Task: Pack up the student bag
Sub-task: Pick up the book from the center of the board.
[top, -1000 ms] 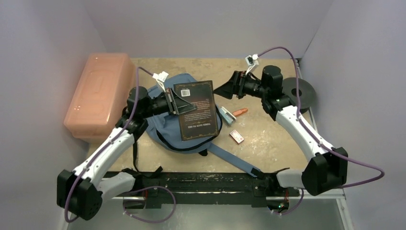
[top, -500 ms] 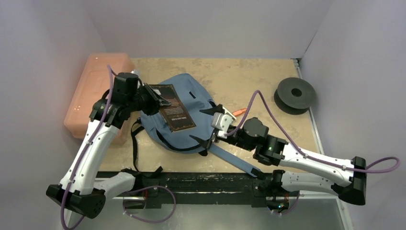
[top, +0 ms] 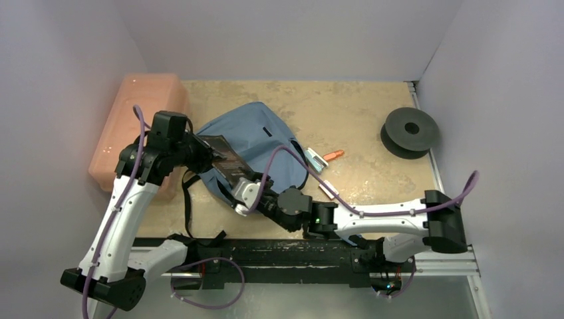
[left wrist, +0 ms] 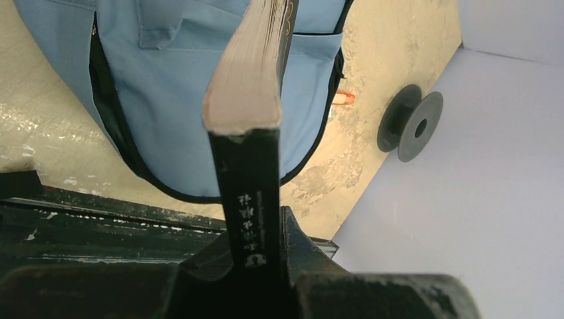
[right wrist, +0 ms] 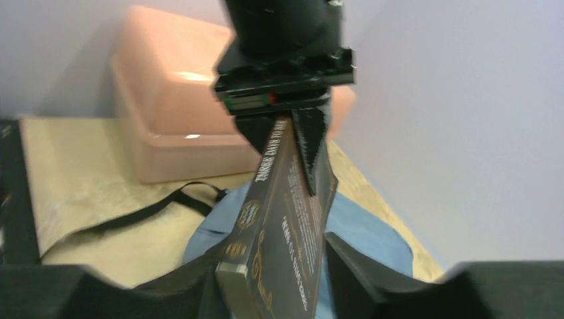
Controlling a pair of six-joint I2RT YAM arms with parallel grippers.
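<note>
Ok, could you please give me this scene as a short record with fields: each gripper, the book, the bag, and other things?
left gripper: shut on one end of the book
right gripper: jaws either side of the book's other end; grip unclear
book: dark cover, held on edge over the student bag
student bag: blue-grey, lying on the table
other: pink box far left; black spool far right

black book with gold lettering (right wrist: pixel 286 219) | spine, right wrist view: "THREE DAYS TO SEE" | cover print: too blurred to read | spine foot, left wrist view: small pale characters, illegible
</note>
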